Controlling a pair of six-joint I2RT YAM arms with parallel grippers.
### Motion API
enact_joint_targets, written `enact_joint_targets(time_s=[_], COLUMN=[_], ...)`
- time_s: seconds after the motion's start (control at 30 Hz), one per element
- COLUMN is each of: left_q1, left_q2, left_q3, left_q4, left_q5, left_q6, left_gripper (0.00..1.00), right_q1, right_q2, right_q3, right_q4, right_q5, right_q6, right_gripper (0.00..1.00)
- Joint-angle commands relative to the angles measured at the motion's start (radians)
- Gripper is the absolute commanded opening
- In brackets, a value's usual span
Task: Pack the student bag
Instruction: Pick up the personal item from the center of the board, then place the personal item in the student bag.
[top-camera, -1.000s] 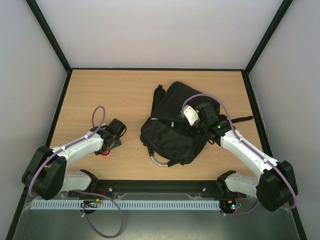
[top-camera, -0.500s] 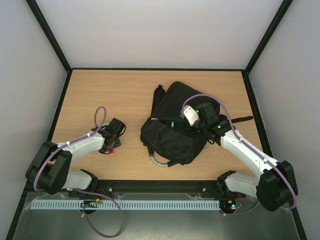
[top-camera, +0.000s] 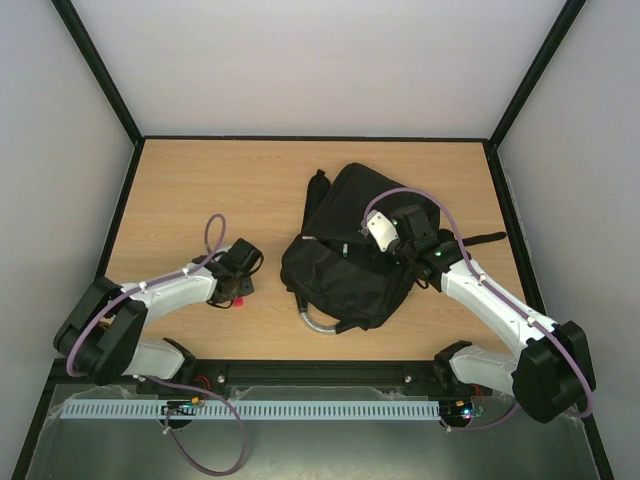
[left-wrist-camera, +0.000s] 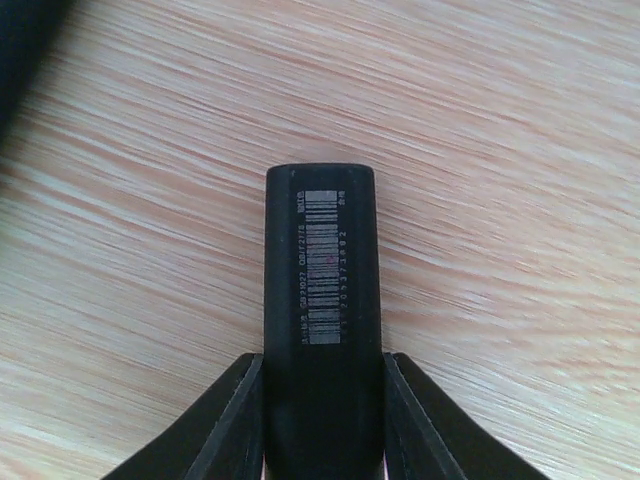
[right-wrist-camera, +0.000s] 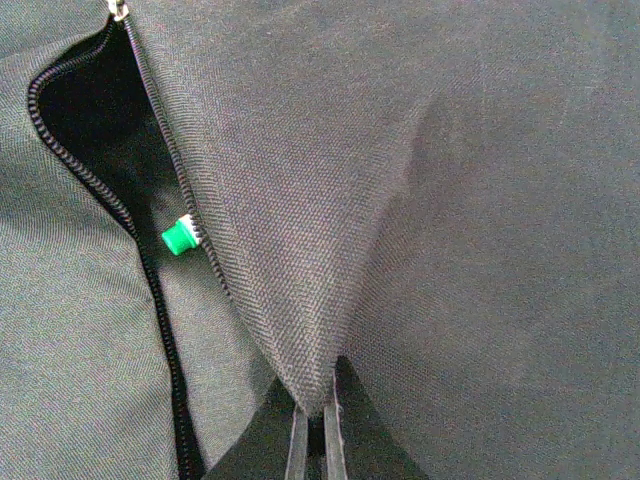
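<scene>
The black student bag (top-camera: 350, 255) lies in the middle of the table. My right gripper (top-camera: 400, 245) is shut on a fold of its fabric (right-wrist-camera: 450, 200), pinched at the fingertips (right-wrist-camera: 322, 405) and pulled up beside the open zip pocket (right-wrist-camera: 90, 130). A green cap (right-wrist-camera: 178, 237) peeks out at the zip edge. Left of the bag, my left gripper (top-camera: 238, 288) sits low over the wood. It is shut on a black tube with a barcode label (left-wrist-camera: 322, 290), one finger (left-wrist-camera: 235, 410) pressed against each side. A small red end (top-camera: 238, 301) shows under the gripper.
A grey corrugated handle (top-camera: 318, 322) sticks out from the bag's near edge, and a black strap (top-camera: 490, 238) trails to the right. Black frame rails and pale walls (top-camera: 120, 200) bound the wooden table (top-camera: 200, 190) on three sides.
My left gripper has closed on the black tube and shifted right, towards the bag. The right arm and the bag have not moved.
</scene>
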Motion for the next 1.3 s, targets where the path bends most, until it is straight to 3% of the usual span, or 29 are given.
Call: enact_joint_targets(time_s=[0.0,0.23,0.43,0.63,0.97,1.27], left_q1=[-0.084,-0.192,-0.213,-0.259,-0.455,-0.473], left_q2=[0.058,0.064,-0.125,-0.241,0.042,0.292], left_q3=[0.036,0.122,0.224,0.258,0.478,0.616], left_q4=[-0.006,-0.083,-0.190,0.027,0.219,0.217], left_q5=[0.044,0.019,-0.008,0.231,0.432,0.407], left_q6=[-0.022,-0.081,-0.071,0.091,0.188,0.115], left_gripper=[0.31,0.24,0.14,0.06,0.04,0.02], right_q1=[-0.001,-0.001,-0.001,-0.001,-0.001,-0.003], right_q2=[-0.008,-0.010,-0.029,-0.052,-0.030,-0.049], right_q3=[0.004,0.006,0.030,0.071,0.182,0.055], right_q4=[-0.020,-0.022,-0.035,-0.074,-0.129,-0.037], right_q5=[-0.044,-0.042,-0.046,-0.079,-0.084,-0.081], right_q6=[-0.001,0.006,0.030,0.036,0.055,0.059], right_gripper=[0.01,0.01,0.01,0.01,0.01,0.01])
